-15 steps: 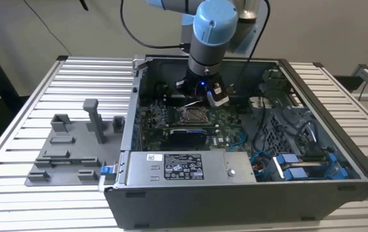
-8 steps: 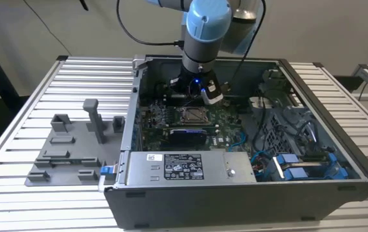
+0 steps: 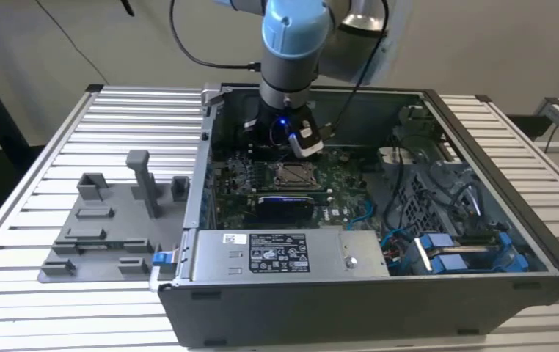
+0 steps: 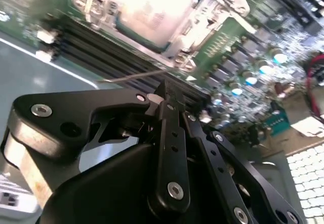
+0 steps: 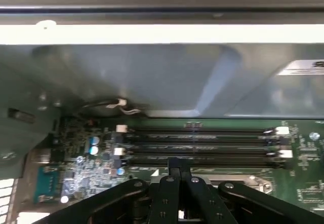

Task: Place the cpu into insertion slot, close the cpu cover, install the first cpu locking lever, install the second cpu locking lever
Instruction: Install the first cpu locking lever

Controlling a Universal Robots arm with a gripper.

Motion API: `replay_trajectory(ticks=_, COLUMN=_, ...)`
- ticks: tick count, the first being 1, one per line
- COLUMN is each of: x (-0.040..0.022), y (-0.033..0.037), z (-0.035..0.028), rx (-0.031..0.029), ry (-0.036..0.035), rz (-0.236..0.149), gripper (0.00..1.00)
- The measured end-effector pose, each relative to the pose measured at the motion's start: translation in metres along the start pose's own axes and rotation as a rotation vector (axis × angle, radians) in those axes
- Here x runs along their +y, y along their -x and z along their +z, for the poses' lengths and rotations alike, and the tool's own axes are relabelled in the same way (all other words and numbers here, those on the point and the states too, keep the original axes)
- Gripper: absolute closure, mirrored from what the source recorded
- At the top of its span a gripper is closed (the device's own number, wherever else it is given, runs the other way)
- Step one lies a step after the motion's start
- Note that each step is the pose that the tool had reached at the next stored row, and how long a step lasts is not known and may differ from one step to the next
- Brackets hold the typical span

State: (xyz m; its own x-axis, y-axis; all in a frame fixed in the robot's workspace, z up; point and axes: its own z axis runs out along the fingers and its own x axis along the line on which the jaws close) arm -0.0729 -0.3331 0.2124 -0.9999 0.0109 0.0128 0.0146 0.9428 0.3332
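Case (image 3: 378,308): you see the green board (image 3: 343,192) lying inside, insertion slot (image 3: 293,174) mid-board.
Cpu (image 4: 152,6): pale silvery square, seated in that slot.
Gripper (image 3: 307,149): fingers pressed together, empty, at the slot's 12 o'clock in the exterior view.

Computer case (image 3: 378,301) on the table (image 3: 25,183), fixture plate (image 3: 103,235) beside it at the exterior view's left, insertion slot (image 3: 293,174) inside the case, gripper (image 3: 304,143) just behind the slot, power supply (image 3: 279,253) before it
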Motion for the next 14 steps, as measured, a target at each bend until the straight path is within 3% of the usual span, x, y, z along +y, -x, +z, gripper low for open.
replay_trajectory(ticks=4, x=-0.002, y=-0.0033, z=0.0011, rx=-0.0145, ry=0.0003, rz=-0.009, gripper=0.89)
replay_trajectory(ticks=7, x=-0.0054, y=-0.007, z=0.002, rx=-0.0325, ry=0.0027, rz=-0.018, gripper=0.89)
replay_trajectory(ticks=8, x=-0.006, y=-0.0077, z=0.0022, rx=-0.0422, ry=0.0051, rz=-0.022, gripper=0.89)
replay_trajectory(ticks=11, x=-0.0062, y=-0.0079, z=0.0022, rx=-0.0855, ry=0.0123, rz=-0.04, gripper=0.89)
replay_trajectory(ticks=12, x=-0.0062, y=-0.008, z=0.0024, rx=-0.0962, ry=0.0148, rz=-0.045, gripper=0.89)
replay_trajectory(ticks=14, x=-0.0065, y=-0.0088, z=0.0028, rx=-0.1029, ry=0.0208, rz=-0.047, gripper=0.89)
